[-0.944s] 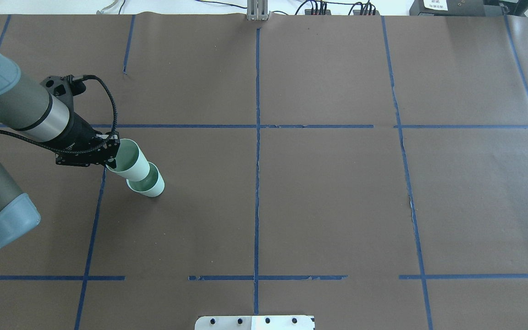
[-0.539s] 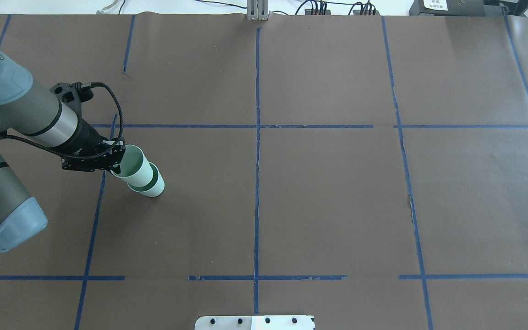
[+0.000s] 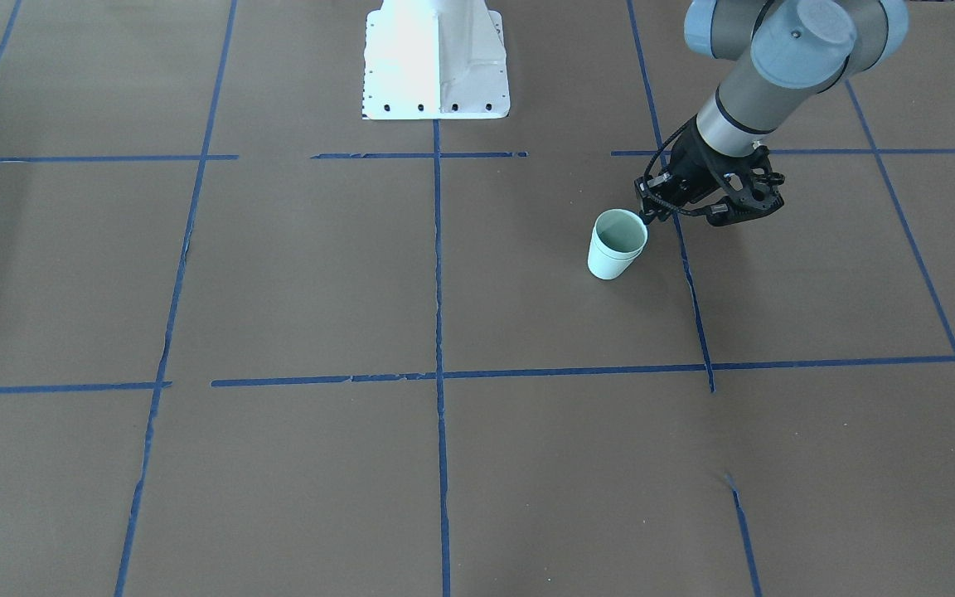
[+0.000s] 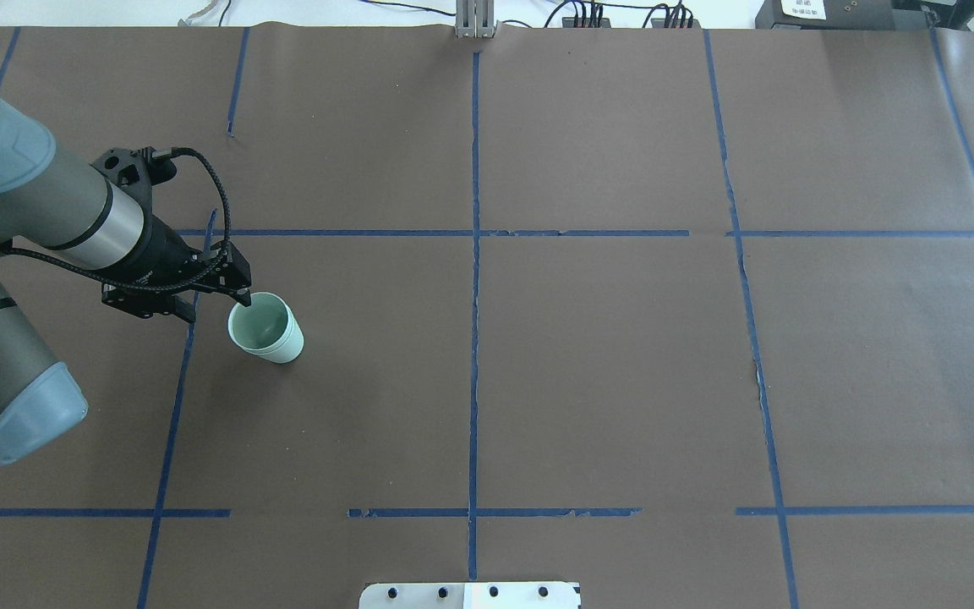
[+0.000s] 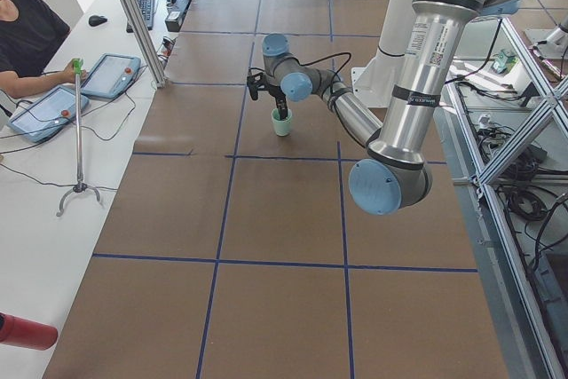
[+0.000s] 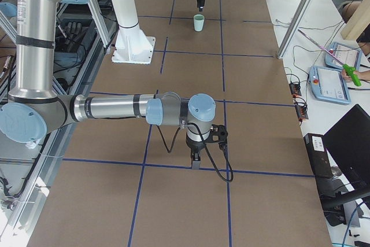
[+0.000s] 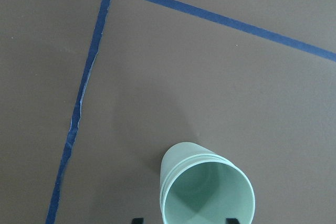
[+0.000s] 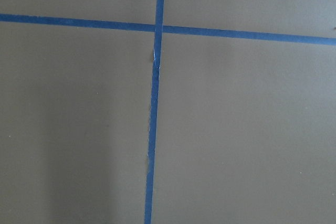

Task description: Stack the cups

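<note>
The two pale mint-green cups (image 4: 267,331) stand upright on the brown table, one nested inside the other; only a thin double rim shows in the left wrist view (image 7: 207,190). The stack also shows in the front view (image 3: 617,244). My left gripper (image 4: 218,308) is open beside and just above the stack's rim, and holds nothing. One of its fingertips (image 4: 243,297) is close to the rim. My right gripper (image 6: 195,163) shows only in the right side view, pointing down at bare table far from the cups. I cannot tell if it is open or shut.
Blue tape lines (image 4: 475,254) divide the brown paper table cover into a grid. The robot's white base plate (image 3: 436,58) stands at the table's near edge. An operator with tablets (image 5: 35,33) sits past the far side.
The left gripper held the tilted cup over the standing one. It then opened and let go. The cups now sit fully nested and upright.
</note>
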Robot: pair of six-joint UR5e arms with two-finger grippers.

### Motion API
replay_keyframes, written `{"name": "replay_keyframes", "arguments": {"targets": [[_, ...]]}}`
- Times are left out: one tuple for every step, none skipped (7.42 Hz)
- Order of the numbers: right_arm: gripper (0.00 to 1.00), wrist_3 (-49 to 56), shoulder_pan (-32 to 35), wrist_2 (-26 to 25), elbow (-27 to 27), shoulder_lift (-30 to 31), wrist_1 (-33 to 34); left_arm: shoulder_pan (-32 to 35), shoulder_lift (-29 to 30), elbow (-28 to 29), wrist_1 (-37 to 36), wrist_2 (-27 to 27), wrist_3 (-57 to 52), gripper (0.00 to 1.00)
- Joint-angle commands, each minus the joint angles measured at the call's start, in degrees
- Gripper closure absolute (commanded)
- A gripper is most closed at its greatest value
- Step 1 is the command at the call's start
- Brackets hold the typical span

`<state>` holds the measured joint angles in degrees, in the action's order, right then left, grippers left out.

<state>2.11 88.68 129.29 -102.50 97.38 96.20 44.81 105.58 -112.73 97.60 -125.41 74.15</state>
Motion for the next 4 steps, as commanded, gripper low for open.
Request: {"name": "replay_keyframes", "arguments": {"targets": [[0.00, 0.00, 0.00, 0.00, 0.02, 0.00, -0.04, 2.80, -0.72, -2.22, -0.30, -0.45, -6.16, 0.00], [0.00, 0.00, 0.00, 0.00, 0.02, 0.00, -0.04, 5.79, -1.94, -2.23, -0.30, -0.53, -10.39, 0.00], [0.00, 0.00, 0.00, 0.00, 0.02, 0.00, 0.04, 8.95, -3.26, -2.06, -0.48, -0.54, -17.74, 0.00], [0.00, 0.00, 0.00, 0.00, 0.02, 0.00, -0.04, 12.37, -5.97, -1.97, -0.39, -0.54, -25.39, 0.00]]}}
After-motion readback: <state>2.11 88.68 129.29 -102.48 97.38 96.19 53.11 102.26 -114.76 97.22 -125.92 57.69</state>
